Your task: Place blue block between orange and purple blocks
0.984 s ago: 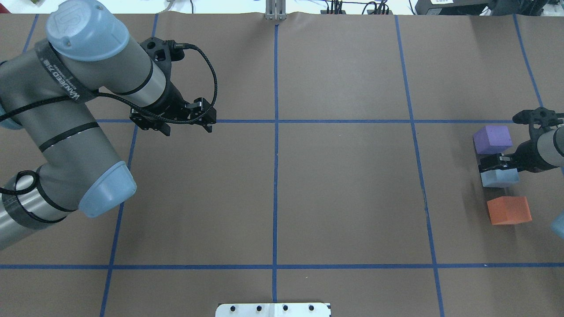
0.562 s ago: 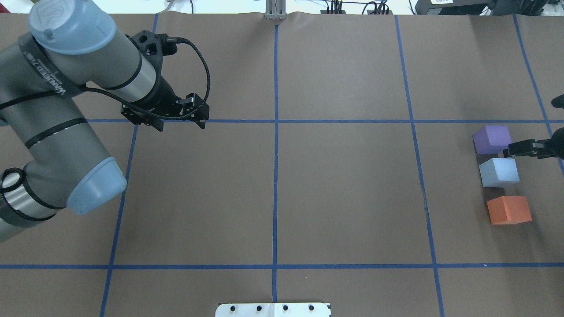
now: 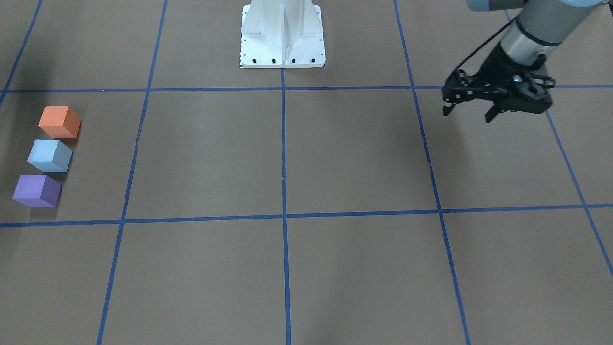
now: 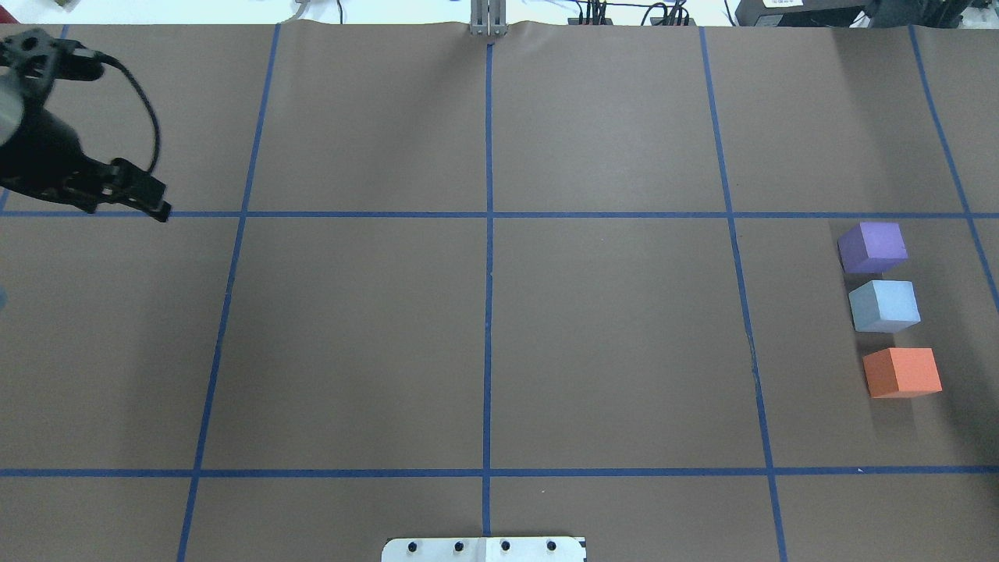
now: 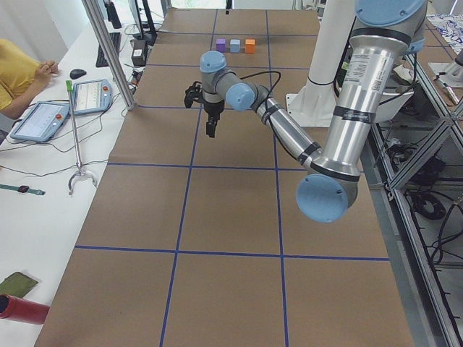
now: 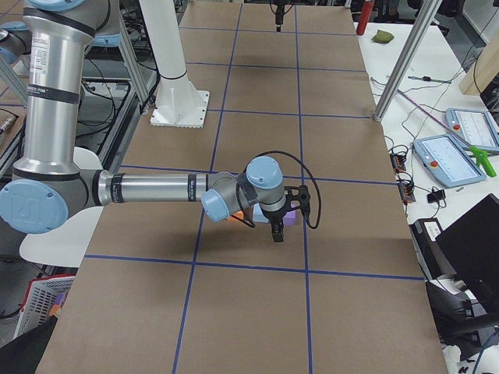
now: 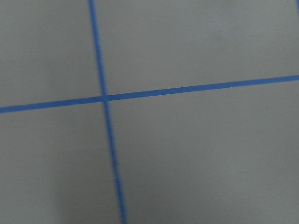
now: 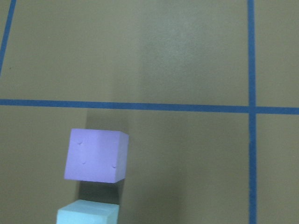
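At the robot's right end of the brown paper-covered counter point(image 4: 609, 328), three small cubes stand in a row that runs straight away from the robot. Nearest is the bright orange matte cube point(image 4: 901, 372). Next comes the pale sky-blue matte cube point(image 4: 884, 305), just beside both neighbours with a thin gap on each side, and farthest is the violet-purple matte cube point(image 4: 872, 247). The blue one thus sits between the other two, and I judge the placing done. The right gripper point(image 6: 277, 232) hangs near the row, pointing down, its wrist camera looking on the purple cube and the blue one's top. Its fingers are spread wide. The left gripper point(image 3: 467, 114) hovers well apart at the opposite end, fingers wide and empty. Any correcting nudge would fall to the nearer right arm.
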You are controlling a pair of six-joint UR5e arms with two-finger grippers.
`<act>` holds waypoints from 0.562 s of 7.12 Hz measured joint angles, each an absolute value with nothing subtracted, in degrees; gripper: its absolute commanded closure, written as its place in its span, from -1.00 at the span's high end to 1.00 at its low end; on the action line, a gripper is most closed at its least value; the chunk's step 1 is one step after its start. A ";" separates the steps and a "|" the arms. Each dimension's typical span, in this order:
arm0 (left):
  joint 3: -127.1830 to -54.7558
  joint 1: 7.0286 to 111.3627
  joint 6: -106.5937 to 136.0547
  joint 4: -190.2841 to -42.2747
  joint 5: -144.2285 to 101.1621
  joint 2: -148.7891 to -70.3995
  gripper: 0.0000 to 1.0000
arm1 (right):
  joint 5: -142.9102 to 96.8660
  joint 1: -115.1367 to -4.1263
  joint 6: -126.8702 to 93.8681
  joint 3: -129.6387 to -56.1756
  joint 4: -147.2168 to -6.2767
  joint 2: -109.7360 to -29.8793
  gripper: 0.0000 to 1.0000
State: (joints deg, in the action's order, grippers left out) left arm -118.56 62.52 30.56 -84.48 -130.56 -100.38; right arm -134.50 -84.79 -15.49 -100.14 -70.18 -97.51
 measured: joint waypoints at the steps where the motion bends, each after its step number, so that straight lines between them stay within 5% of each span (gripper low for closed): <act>1: -116.27 69.57 18.69 -84.49 -133.20 -96.41 1.00 | -135.90 -89.37 -8.12 -100.39 -77.95 -94.98 1.00; 4: -102.31 84.82 -6.43 -84.67 -138.33 -93.92 1.00 | -137.15 -95.58 2.60 -101.16 -92.11 -89.41 1.00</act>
State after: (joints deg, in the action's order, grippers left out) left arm -102.31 84.82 -6.43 -84.67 -138.33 -93.92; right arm -137.15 -95.58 2.60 -101.16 -92.11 -89.41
